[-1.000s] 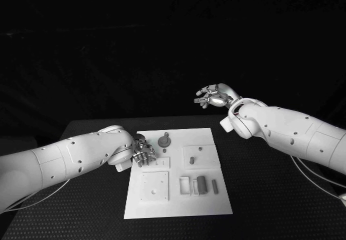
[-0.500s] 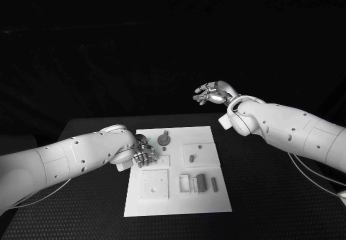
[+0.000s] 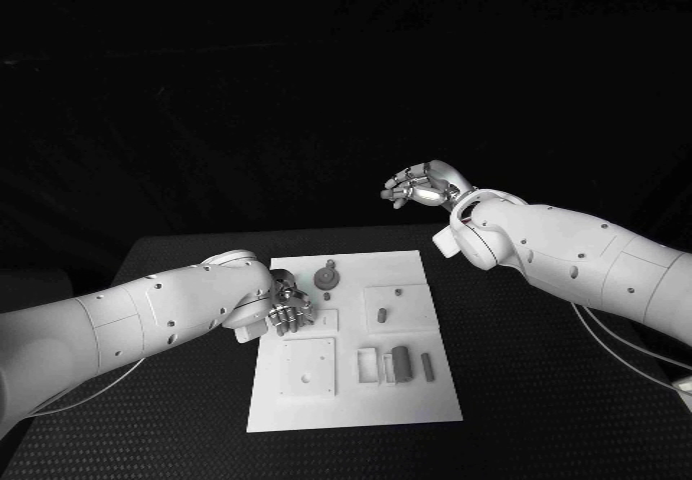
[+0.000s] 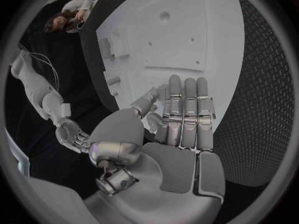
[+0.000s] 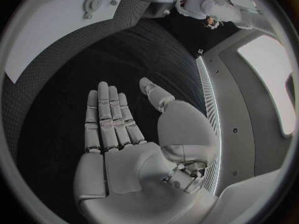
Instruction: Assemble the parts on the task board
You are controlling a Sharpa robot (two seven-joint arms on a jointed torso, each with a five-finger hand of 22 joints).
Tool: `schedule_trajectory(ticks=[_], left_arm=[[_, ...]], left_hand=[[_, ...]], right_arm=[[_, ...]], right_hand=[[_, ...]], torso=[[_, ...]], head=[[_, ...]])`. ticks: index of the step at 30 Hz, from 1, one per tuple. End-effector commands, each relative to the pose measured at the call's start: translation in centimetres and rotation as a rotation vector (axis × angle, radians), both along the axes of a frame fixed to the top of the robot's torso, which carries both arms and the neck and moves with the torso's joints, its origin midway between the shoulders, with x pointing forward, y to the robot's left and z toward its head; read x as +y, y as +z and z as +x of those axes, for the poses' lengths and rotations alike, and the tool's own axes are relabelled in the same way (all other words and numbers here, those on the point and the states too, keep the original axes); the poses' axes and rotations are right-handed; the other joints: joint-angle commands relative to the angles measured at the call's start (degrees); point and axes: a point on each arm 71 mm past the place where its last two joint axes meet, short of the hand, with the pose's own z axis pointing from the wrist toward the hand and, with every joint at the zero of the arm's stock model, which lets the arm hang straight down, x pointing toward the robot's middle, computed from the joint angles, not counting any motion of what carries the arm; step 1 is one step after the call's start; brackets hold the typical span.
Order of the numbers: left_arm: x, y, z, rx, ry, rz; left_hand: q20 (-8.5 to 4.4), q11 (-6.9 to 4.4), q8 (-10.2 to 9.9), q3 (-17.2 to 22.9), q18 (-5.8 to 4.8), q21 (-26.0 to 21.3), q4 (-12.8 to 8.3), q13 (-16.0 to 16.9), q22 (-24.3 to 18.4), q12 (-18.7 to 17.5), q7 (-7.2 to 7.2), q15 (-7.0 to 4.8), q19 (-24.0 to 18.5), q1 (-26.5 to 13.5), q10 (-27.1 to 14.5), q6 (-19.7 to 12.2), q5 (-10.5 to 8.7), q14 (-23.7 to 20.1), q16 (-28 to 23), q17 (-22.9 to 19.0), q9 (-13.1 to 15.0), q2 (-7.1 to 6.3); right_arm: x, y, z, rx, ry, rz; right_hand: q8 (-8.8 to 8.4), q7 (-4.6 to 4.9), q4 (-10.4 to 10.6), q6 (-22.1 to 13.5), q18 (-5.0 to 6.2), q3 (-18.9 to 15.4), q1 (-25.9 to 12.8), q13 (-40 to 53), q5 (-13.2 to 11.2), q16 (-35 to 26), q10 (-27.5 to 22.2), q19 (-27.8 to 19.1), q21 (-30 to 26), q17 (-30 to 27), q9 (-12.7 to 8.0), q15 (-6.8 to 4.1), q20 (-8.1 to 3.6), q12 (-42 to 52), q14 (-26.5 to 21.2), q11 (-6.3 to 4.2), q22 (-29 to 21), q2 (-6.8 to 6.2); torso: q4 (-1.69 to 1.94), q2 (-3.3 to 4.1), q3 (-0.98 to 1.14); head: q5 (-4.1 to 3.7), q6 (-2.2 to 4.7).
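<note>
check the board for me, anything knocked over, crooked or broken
Nothing stands out. The task board lies flat on the black table, only slightly turned from its edges. The grey parts sit on the board, none visibly toppled or off the plate. The left hand is at the board's left edge; the right hand is raised, holding nothing.

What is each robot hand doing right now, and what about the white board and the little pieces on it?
left hand: nearly closed, most likely holding something, low at the board's left edge.
right hand: open, holding nothing, raised beyond the table's far edge.
task board: flat on the black table.
round part: on the board near its far end.
parts: lying on the board's near right side.
</note>
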Motion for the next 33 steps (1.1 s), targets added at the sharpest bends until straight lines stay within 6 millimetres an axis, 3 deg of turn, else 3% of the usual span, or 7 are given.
schedule_trajectory(ticks=[1,33], left_arm=[[-0.16,-0.15,-0.04,0.005,-0.010,0.008],[-0.60,-0.58,-0.12,0.002,-0.021,0.005]], left_hand=[[-0.04,-0.26,-0.4,0.3,-0.85,0.3,0.1,0.1,0.1,-0.4,-1.02,-0.23,-0.3,0.3,0.0,1.2,0.15,0.0,0.3,-0.1,0.1,-0.18],[-0.12,-0.32,-1.0,0.5,-0.85,0.5,0.1,0.5,0.7,-0.7,-1.10,-0.29,-0.4,0.0,0.3,1.6,0.15,0.1,0.5,-0.2,0.4,-0.12]], right_arm=[[0.28,0.08,-0.12,0.000,0.024,0.007],[0.43,0.07,-0.21,0.003,0.031,0.007]], right_hand=[[0.22,0.35,0.0,-0.4,-0.78,-0.2,0.0,-0.1,0.1,-0.4,0.0,-0.1,-0.3,0.0,-0.1,0.20,0.13,-0.4,0.2,0.23,-0.1,0.73],[0.35,0.38,-0.1,-0.3,-0.66,-0.3,0.2,-0.6,0.1,-0.9,0.4,0.1,-0.7,0.3,-0.3,0.20,0.21,-0.9,0.6,0.21,-0.2,0.75]], torso=[[0.03,0.01,0.00],[0.08,0.02,-0.01]], head=[[-0.10,-0.12],[-0.41,-0.63]])
